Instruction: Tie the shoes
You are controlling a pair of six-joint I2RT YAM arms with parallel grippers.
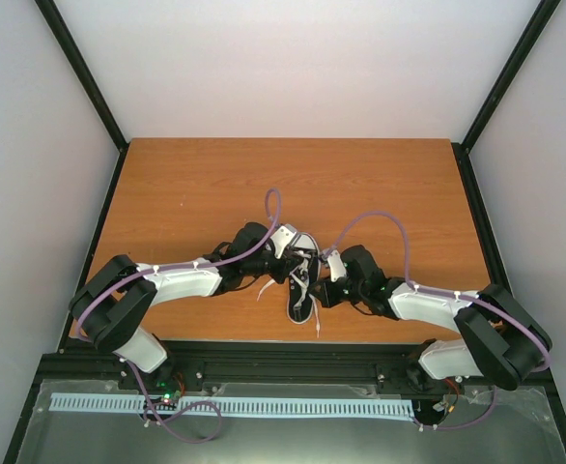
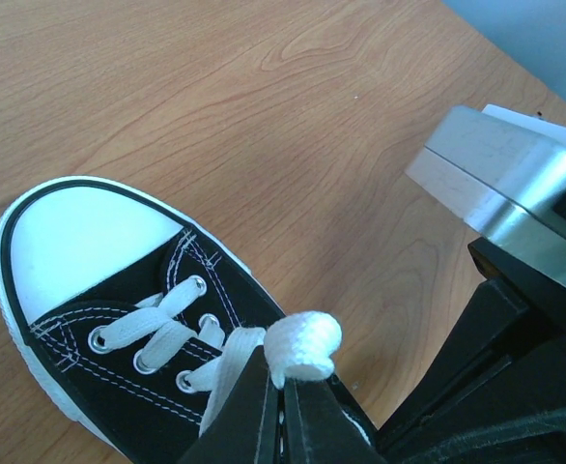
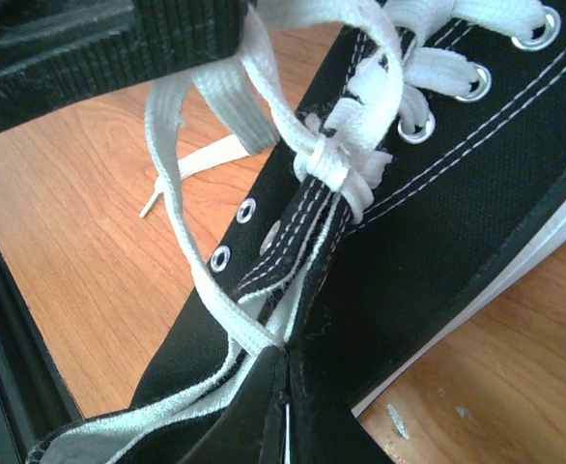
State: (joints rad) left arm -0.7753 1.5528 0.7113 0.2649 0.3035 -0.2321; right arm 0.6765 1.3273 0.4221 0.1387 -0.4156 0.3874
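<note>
A small black sneaker (image 1: 302,285) with a white toe cap (image 2: 80,242) lies on the wooden table (image 1: 186,193) between my two grippers, toe pointing away. My left gripper (image 2: 281,382) is shut on a folded loop of white lace (image 2: 304,346) above the eyelets. My right gripper (image 3: 283,360) is shut on another white lace strand (image 3: 182,222) that runs up past the shoe's tongue. A half-made knot (image 3: 341,162) sits over the upper eyelets. A loose lace end (image 3: 191,169) trails on the table. In the top view the left gripper (image 1: 288,253) and the right gripper (image 1: 327,282) flank the shoe.
The right arm's metal wrist block (image 2: 505,184) shows close beside the left gripper. The left gripper's black body (image 3: 99,48) fills the top left of the right wrist view. The table's black front rail (image 1: 293,360) runs just behind the shoe's heel.
</note>
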